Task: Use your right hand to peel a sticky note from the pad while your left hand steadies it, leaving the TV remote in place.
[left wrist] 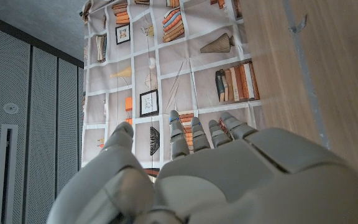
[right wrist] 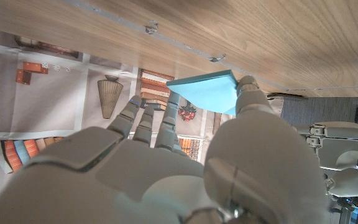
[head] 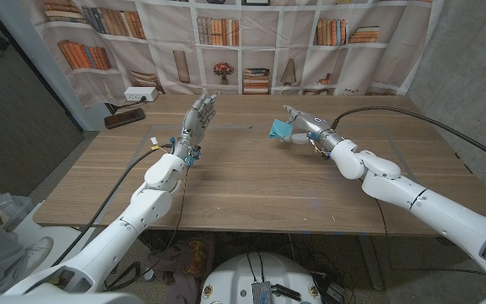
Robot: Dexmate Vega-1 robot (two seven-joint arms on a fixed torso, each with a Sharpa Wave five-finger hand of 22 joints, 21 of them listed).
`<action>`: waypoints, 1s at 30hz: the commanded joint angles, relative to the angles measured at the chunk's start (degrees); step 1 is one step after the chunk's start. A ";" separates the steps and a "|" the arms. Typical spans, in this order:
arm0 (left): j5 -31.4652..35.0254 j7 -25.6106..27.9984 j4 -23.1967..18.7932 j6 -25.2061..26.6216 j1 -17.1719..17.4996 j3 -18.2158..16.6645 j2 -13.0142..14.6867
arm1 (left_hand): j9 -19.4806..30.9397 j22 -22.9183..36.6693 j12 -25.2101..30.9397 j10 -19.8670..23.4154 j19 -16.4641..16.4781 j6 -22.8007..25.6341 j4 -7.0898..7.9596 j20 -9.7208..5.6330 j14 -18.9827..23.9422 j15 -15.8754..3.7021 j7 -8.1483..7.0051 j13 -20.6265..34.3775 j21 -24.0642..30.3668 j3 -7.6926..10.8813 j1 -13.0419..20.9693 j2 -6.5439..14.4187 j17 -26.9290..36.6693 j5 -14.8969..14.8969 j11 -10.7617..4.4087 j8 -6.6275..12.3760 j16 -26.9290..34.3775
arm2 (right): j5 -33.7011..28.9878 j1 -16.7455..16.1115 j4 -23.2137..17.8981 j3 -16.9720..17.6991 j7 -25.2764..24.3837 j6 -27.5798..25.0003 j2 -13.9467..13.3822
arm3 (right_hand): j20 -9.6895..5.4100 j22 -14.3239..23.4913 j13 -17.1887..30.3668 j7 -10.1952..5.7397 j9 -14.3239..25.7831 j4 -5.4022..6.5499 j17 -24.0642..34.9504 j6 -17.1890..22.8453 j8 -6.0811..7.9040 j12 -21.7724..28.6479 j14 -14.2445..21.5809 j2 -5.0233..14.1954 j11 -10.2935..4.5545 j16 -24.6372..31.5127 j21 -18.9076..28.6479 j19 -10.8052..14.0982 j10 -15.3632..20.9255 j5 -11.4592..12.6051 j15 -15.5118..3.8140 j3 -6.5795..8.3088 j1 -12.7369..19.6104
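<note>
**Right hand holds blue note above table, left hand open**

My arms come in from the near table edge (head: pixel 226 226). My left hand (head: pixel 194 127) is raised over the left-centre of the wooden table, fingers apart and reaching up, holding nothing; the left wrist view shows the same spread fingers (left wrist: pixel 180 134) against the bookshelf backdrop. My right hand (head: pixel 304 128) is up over the right-centre, well apart from the left, pinching a blue sticky note (head: pixel 280 128) between thumb and fingers. In the right wrist view the note (right wrist: pixel 207 90) sits at my thumb tip, clear of the tabletop. I can't tell where the pad is. Farther back at the table's far left lies a dark flat remote-like object (head: pixel 124 118), with a white box (head: pixel 137 96) just behind it.
</note>
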 commanded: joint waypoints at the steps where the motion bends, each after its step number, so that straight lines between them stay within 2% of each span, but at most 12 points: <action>1: 8.60 5.36 -2.79 -0.05 -1.09 0.73 1.69 | 0.11 0.25 0.14 -0.16 -0.44 8.76 -3.89 0.75 -0.70 -0.56 -0.60 0.22 0.13 4.07 5.99 0.77 0.04 1.75 -0.30 2.08 -0.12 | -1.01 1.24 -0.81 0.82 1.88 1.53 -1.41 | 0.40 0.17 0.26 -0.18 0.13 0.32 0.05 -6.78 0.32 0.67 0.59 0.15 -0.21 -0.03 -0.06 0.12 0.23 0.22 0.18 -0.09 -0.08; 3: 10.39 7.48 -2.69 -1.03 -1.09 0.76 0.96 | 0.17 0.35 1.20 2.83 0.66 16.51 -3.47 1.13 1.41 -0.99 0.78 0.29 0.54 3.23 5.36 -1.54 0.22 0.90 -1.19 3.93 0.49 | -1.13 1.28 -0.73 0.90 1.92 1.49 -1.32 | 0.39 0.17 0.29 -0.25 0.12 0.30 0.04 -6.69 0.32 0.68 0.59 0.15 -0.28 -0.06 -0.08 0.12 0.19 0.26 0.18 -0.06 -0.02; 4: 10.69 7.80 -2.49 -1.36 -1.20 0.83 0.68 | 0.17 0.37 1.14 2.93 1.04 18.95 -3.31 1.11 1.81 -1.20 1.51 0.29 0.63 2.88 5.06 -2.23 0.26 0.40 -1.25 4.44 0.52 | -1.27 1.32 -0.73 0.89 2.02 1.38 -1.28 | 0.40 0.17 0.30 -0.24 0.12 0.29 0.04 -6.64 0.33 0.69 0.60 0.16 -0.29 -0.06 -0.08 0.12 0.19 0.27 0.19 -0.05 0.01; 6: 10.43 7.49 -1.87 -1.93 -1.52 0.99 0.15 | 0.15 0.39 1.13 3.15 1.22 22.02 -3.04 0.90 1.99 -1.47 1.88 0.29 0.64 2.41 4.57 -2.93 0.34 -0.22 -1.46 5.16 0.48 | -1.72 1.42 -0.68 0.77 1.99 1.36 -1.18 | 0.39 0.17 0.32 -0.27 0.12 0.27 0.04 -6.52 0.36 0.72 0.58 0.18 -0.25 -0.09 -0.09 0.13 0.19 0.30 0.16 -0.02 0.07; 9: 9.77 6.61 -1.27 -2.07 -1.94 1.35 -0.28 | 0.11 0.43 1.19 3.71 1.34 26.19 -2.53 0.82 2.28 -1.54 3.29 0.30 0.61 1.84 3.79 -3.52 0.45 -0.98 -1.66 5.99 0.48 | -2.50 1.60 -0.64 0.65 1.46 1.81 -1.09 | 0.42 0.18 0.36 -0.36 0.11 0.26 0.03 -6.33 0.38 0.78 0.60 0.23 -0.36 -0.11 -0.11 0.11 0.24 0.37 0.12 0.03 0.16; 13: 9.37 6.14 -1.24 -1.48 -2.23 1.71 -0.39 | 0.09 0.45 0.95 3.33 1.27 25.34 -1.88 0.88 2.21 -1.43 4.69 0.32 0.55 1.17 2.65 -3.98 0.62 -1.45 -1.36 5.18 0.50 | -2.89 1.78 -0.63 0.81 0.91 2.39 -0.96 | 0.57 0.18 0.45 -0.48 0.10 0.23 0.01 -5.95 0.44 1.21 0.87 0.20 -0.69 -0.07 -0.08 0.27 1.11 0.49 -0.33 0.09 0.29; 16: 9.30 6.85 -1.95 -0.16 -2.13 1.77 -0.25 | 0.12 0.46 0.73 2.86 1.18 24.30 -1.47 1.00 2.03 -1.07 4.95 0.33 0.51 0.75 1.90 -4.25 0.70 -1.67 -0.93 4.46 0.46 | -3.03 1.86 -0.77 0.97 0.81 2.67 -0.96 | 0.56 0.18 0.49 -0.58 0.09 0.23 0.00 -5.79 0.46 1.28 0.99 0.20 -0.87 -0.05 -0.08 0.32 1.18 0.54 -0.62 0.12 0.34; 18: 10.83 10.65 -4.76 3.44 -1.27 1.69 0.39 | 0.14 0.48 0.66 2.73 1.11 23.65 -1.12 1.19 1.85 -0.74 5.71 0.34 0.48 0.37 1.23 -4.48 0.76 -1.83 -0.82 3.97 0.42 | -3.19 1.92 -0.81 1.01 0.74 2.98 -1.01 | 0.59 0.18 0.51 -0.57 0.09 0.21 -0.01 -5.66 0.48 1.37 1.05 0.20 -0.94 -0.05 -0.09 0.34 1.32 0.58 -0.65 0.14 0.40; 20: 11.98 14.80 -7.45 7.04 -0.34 1.49 0.50 | 0.22 0.53 0.91 3.46 1.44 24.01 -0.02 2.18 2.31 -0.14 7.00 0.38 0.62 -1.07 -1.17 -5.65 0.88 -2.24 -0.03 3.57 0.68 | -3.40 1.95 -0.95 1.01 0.85 3.11 -1.05 | 0.60 0.18 0.54 -0.62 0.09 0.18 -0.01 -5.59 0.48 1.41 1.15 0.19 -1.04 -0.04 -0.09 0.36 1.37 0.62 -0.62 0.17 0.47; 23: 11.79 15.65 -8.14 8.14 -0.11 1.48 0.41 | 0.35 0.55 1.02 3.86 1.81 24.98 0.55 2.50 2.70 0.31 8.37 0.40 0.74 -2.04 -2.65 -6.57 0.91 -2.38 0.30 3.64 0.79 | -3.58 2.02 -1.04 1.00 1.04 3.19 -0.92 | 0.66 0.18 0.58 -0.74 0.08 0.15 -0.02 -5.52 0.46 1.49 1.19 0.25 -1.15 -0.05 -0.07 0.45 1.46 0.69 -0.70 0.25 0.61; 28: 11.69 14.73 -7.77 8.01 -0.55 2.00 0.39 | 0.56 0.55 1.02 3.98 1.88 26.16 0.74 2.56 2.73 0.42 8.73 0.40 0.73 -2.45 -3.23 -6.98 0.88 -2.34 0.49 4.01 0.74 | -4.18 2.64 -0.69 0.69 1.14 3.67 -0.40 | 0.78 0.17 0.64 -0.79 0.08 0.10 -0.04 -5.25 0.50 1.71 1.37 0.23 -1.34 -0.05 -0.07 0.52 1.85 0.80 -0.78 0.32 0.77; 30: 11.67 14.13 -7.51 7.78 -0.80 2.26 0.39 | 0.76 0.54 0.99 3.99 1.84 27.40 0.74 2.60 2.68 0.55 8.38 0.40 0.68 -2.58 -3.37 -7.15 0.83 -2.27 0.32 4.45 0.65 | -4.48 2.94 -0.62 0.54 1.33 3.69 -0.20 | 0.78 0.17 0.67 -0.80 0.07 0.06 -0.04 -5.16 0.50 1.76 1.42 0.31 -1.44 -0.05 -0.08 0.53 1.92 0.86 -0.79 0.40 0.91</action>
